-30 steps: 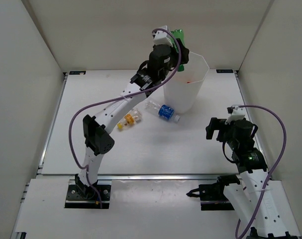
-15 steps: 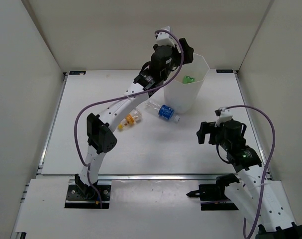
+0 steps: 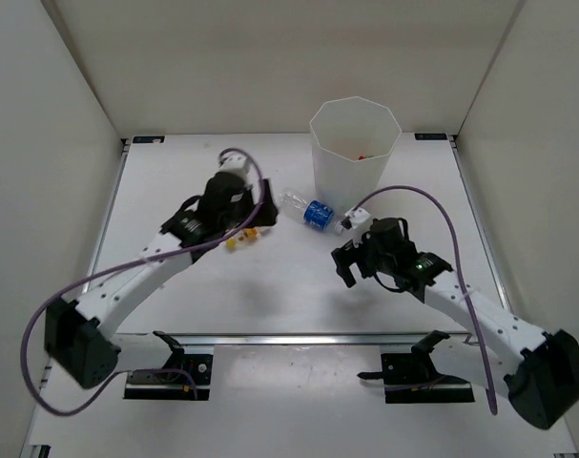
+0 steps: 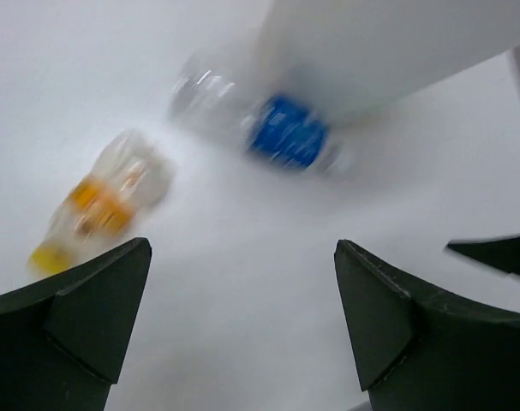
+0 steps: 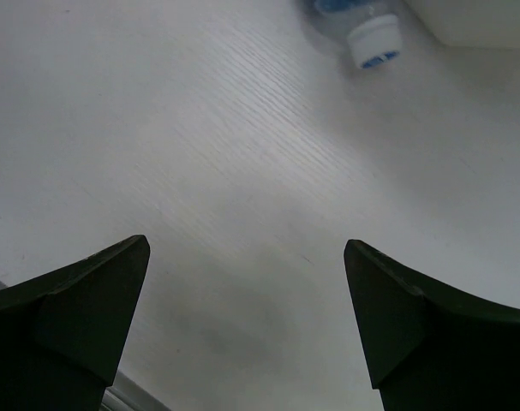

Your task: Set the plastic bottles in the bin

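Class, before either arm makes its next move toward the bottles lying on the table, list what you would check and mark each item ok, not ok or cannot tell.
1. Left end effector open and empty: ok.
2. Right end effector open and empty: ok.
3. Blue-label bottle on its side near the bin, nothing on top of it: ok.
4. Yellow-label bottle in the left wrist view: ok, though blurred.
5. Bin upright, mouth unobstructed: ok.
6. Every bottle in the bin: not ok, two lie outside it.
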{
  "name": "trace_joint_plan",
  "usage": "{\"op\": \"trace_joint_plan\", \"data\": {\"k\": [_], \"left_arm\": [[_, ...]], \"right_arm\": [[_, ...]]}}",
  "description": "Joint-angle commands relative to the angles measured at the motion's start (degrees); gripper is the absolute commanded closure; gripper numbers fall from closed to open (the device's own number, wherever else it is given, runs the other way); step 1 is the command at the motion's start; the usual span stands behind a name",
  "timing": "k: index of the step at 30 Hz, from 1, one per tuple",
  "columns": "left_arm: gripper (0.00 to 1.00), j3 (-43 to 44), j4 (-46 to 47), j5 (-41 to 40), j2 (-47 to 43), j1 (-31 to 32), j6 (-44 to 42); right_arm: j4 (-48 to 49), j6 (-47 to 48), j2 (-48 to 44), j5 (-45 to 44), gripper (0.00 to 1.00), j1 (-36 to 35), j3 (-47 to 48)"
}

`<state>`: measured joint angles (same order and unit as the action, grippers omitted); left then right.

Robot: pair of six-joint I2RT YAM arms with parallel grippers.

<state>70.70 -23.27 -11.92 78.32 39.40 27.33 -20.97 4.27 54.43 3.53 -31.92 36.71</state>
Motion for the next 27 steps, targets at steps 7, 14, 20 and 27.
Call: {"op": "trace_joint_plan", "data": {"k": [7, 14, 20, 27], "left_arm": [[0.02, -26.0, -20.6, 1.1, -36.6, -15.1, 13.2], [0.02, -24.7, -28.9, 4.4, -43.5, -19.4, 13.2], [0.02, -24.3, -30.4, 5.0, -42.9, -16.5, 14.2], [0.01, -23.1, -31.4, 7.0, -40.7, -19.3, 11.3]], "right_arm": [[12.6, 17.4, 23.7, -5.9, 0.06, -8.5, 16.0], [19.0, 30.7, 38.4, -7.7, 0.07, -8.9, 24.7], [23.1, 33.7, 46.5, -7.6, 0.08, -7.8, 30.3], [22.0, 35.1, 54.5, -11.7, 0.09, -6.9, 36.0]]}}
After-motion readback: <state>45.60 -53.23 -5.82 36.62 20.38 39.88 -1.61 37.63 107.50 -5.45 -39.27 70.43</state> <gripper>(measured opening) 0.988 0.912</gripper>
